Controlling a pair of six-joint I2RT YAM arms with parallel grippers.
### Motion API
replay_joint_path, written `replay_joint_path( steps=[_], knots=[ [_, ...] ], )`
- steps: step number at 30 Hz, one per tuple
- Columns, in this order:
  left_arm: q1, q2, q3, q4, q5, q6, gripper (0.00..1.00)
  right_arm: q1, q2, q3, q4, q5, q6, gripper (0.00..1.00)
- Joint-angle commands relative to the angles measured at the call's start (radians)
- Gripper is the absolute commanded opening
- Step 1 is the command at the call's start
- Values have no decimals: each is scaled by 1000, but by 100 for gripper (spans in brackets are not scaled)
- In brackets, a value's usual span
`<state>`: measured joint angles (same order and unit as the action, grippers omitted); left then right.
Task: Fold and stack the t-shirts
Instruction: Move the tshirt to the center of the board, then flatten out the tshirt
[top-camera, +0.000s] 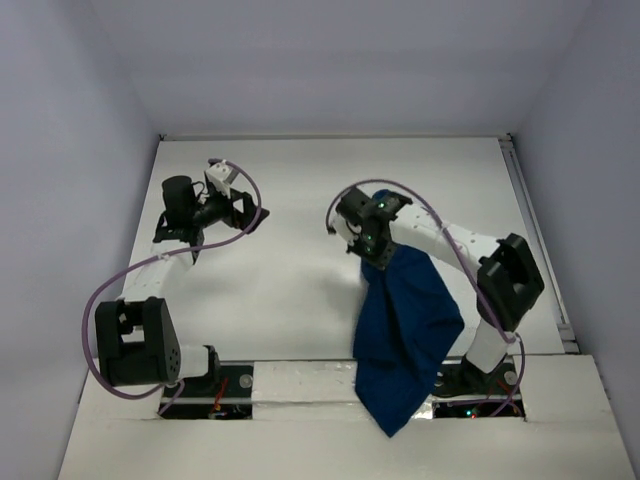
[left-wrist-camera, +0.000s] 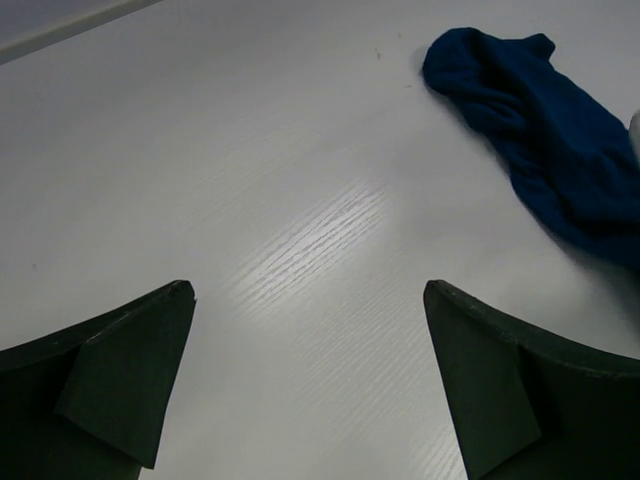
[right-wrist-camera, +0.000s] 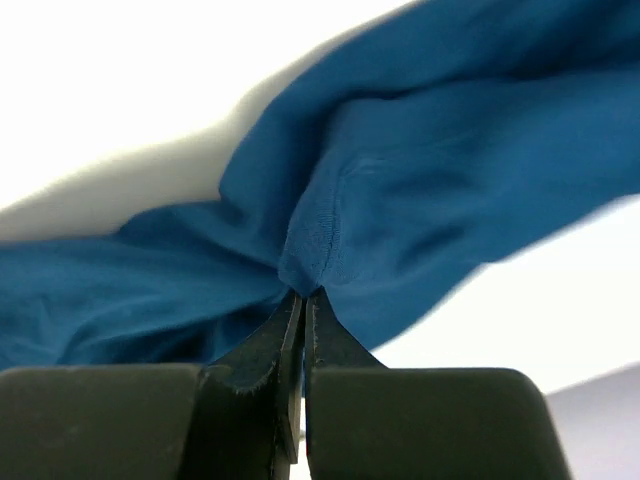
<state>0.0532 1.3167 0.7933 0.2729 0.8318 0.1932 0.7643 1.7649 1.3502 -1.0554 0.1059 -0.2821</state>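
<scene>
No text, label, brand, number or sign can be read in any of the views. The t-shirt (top-camera: 405, 330) shows only plain dark blue cloth on the folds that are visible.

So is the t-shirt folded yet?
Not folded: the t-shirt is a bunched, creased strip, pinched at one point in the shut right gripper.
</scene>
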Motion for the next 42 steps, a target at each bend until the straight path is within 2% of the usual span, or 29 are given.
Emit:
replay_joint_path(
  steps=[1, 6, 10, 15, 20, 25, 27, 33, 35, 39, 42],
  knots=[
    [-56, 7, 4, 46, -17, 0, 99, -20, -78, 257, -21, 152, 23, 0],
    [-205, 27, 11, 84, -111, 17, 99, -78, -73, 403, -35, 255, 47, 0],
    [-277, 73, 33, 135, -138, 6, 99, -128, -123, 379, -26, 201, 5, 0],
    [-340, 193, 92, 256, -163, -60, 99, -210, -226, 331, -18, 207, -28, 0],
    [-450, 385, 296, 255, -161, -145, 99, -290, -350, 259, -44, 195, -60, 0],
    [-556, 538, 489, 229, -175, -158, 99, -375, -409, 175, -32, 227, -60, 0],
    [-590, 593, 521, 226, -177, -152, 99, -410, -448, 145, -29, 239, -63, 0],
    [-638, 717, 641, 218, -175, -118, 99, -422, -521, 86, -26, 148, -75, 0],
    [-665, 781, 722, 197, -198, -77, 99, -422, -535, 86, -38, 111, -75, 0],
    [-685, 903, 914, 15, -194, -38, 99, -422, -545, 90, -48, 80, -71, 0],
    [-705, 924, 960, 9, -203, -52, 99, -431, -553, 92, -51, 71, -71, 0]
  ],
)
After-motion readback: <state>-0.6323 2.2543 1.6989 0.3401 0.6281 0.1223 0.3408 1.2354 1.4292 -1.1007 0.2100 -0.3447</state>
